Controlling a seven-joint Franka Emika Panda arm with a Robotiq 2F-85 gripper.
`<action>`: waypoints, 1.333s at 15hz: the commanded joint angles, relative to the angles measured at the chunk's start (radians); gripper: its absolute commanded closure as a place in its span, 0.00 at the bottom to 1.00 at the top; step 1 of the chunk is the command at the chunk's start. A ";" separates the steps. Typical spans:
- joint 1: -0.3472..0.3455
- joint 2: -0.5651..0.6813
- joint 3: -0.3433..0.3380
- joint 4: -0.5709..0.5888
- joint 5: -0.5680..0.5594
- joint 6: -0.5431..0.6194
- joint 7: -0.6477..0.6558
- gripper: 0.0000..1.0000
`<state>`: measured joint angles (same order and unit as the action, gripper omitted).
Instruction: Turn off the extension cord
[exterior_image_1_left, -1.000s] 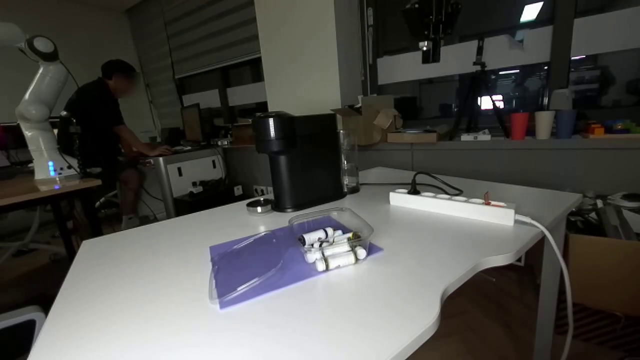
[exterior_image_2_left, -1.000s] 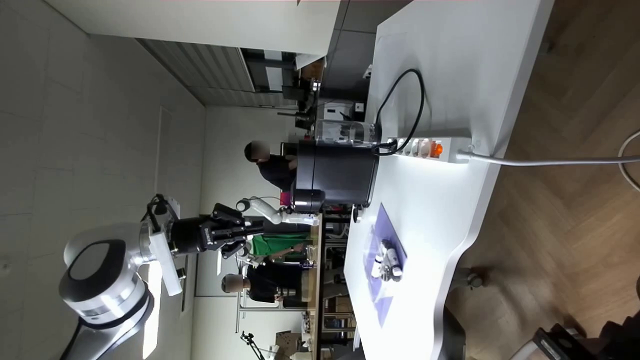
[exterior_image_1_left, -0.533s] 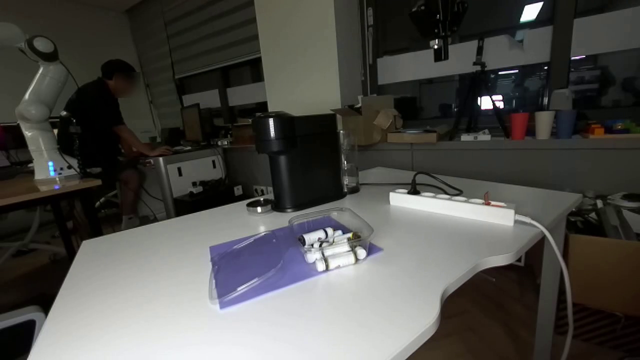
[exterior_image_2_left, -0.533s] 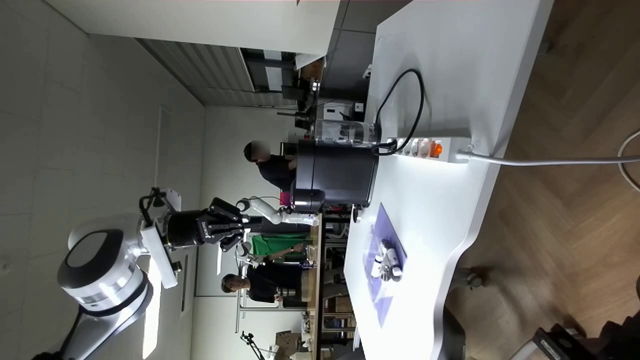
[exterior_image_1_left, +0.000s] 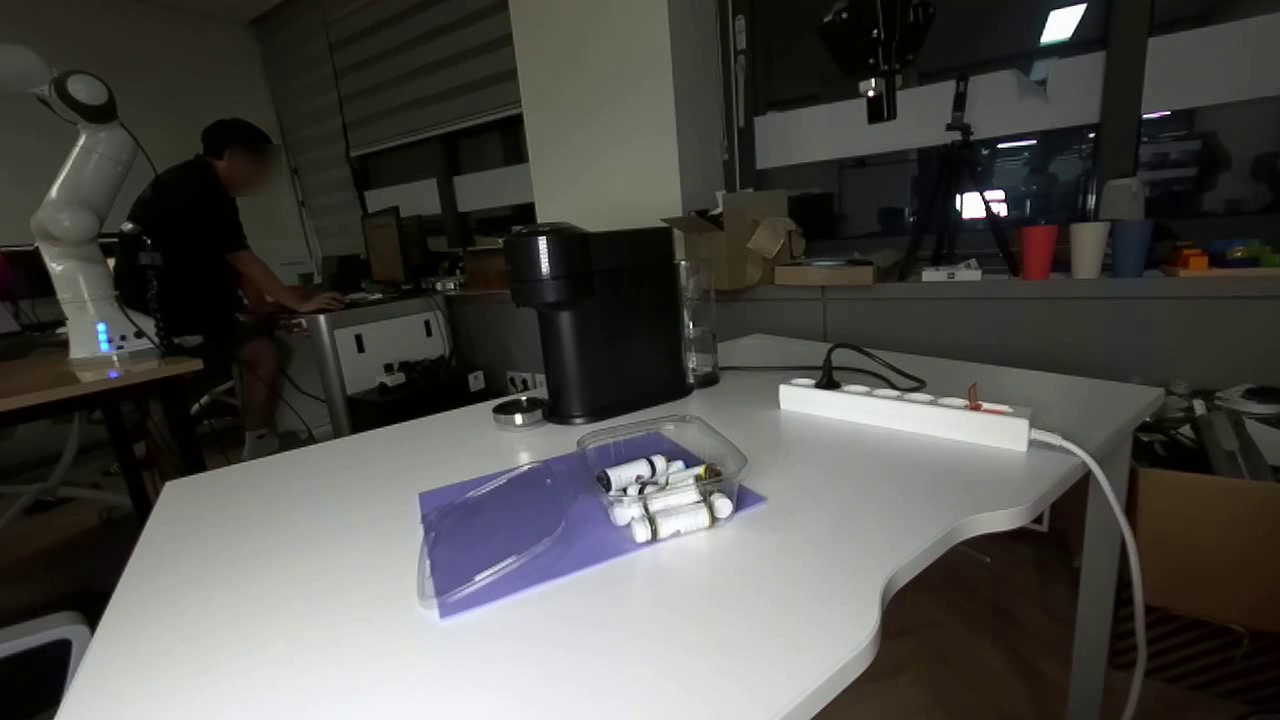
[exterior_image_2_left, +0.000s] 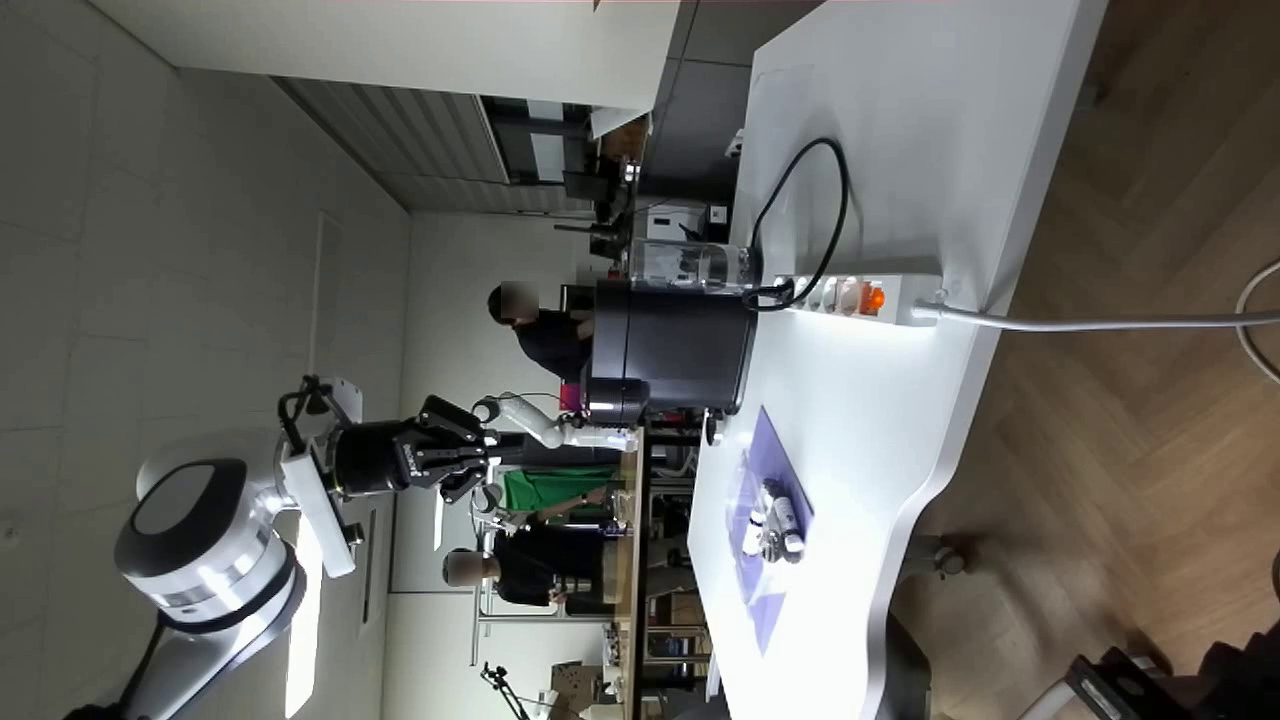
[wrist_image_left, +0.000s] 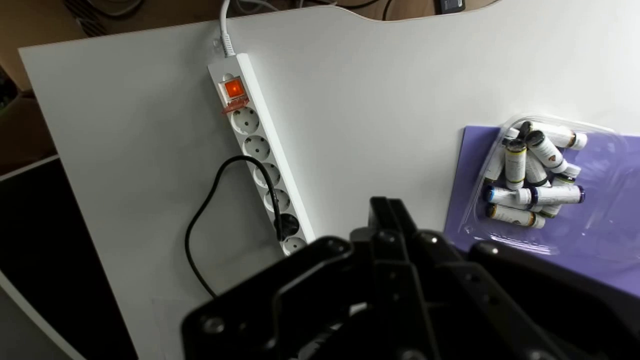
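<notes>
Tool (wrist_image_left: 389, 205), black, two-fingered, pinched together, hangs over a white worktop (wrist_image_left: 360, 100) bearing a long white plastic extension cord (wrist_image_left: 267, 150).

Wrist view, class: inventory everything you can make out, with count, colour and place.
extension cord: 1, white, left of centre
cable: 1, white, at its upper end
switch: 1, orange, near that end
flap: 1, red, beside the switch
sockets: 6, white, below the switch
plug: 1, black, fifth socket down
lead: 1, black, from the plug
table: 1, white, beneath
sheet: 1, purple, right
tray: 1, clear, on the sheet
bottles: about ten, mostly white, in the tray
floor: 1, brown, top edge
unidentified object: 1, black, top edge
gripper: 1, black, bottom, closed
</notes>
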<state>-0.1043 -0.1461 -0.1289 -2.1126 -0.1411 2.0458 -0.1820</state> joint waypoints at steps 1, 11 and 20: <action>-0.009 0.000 -0.003 -0.007 -0.018 0.029 -0.006 1.00; -0.098 0.123 -0.153 0.041 0.173 0.196 -0.367 1.00; -0.240 0.394 -0.168 0.165 0.305 0.119 -0.735 1.00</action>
<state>-0.3028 0.1533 -0.3049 -2.0373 0.1969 2.2397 -0.8854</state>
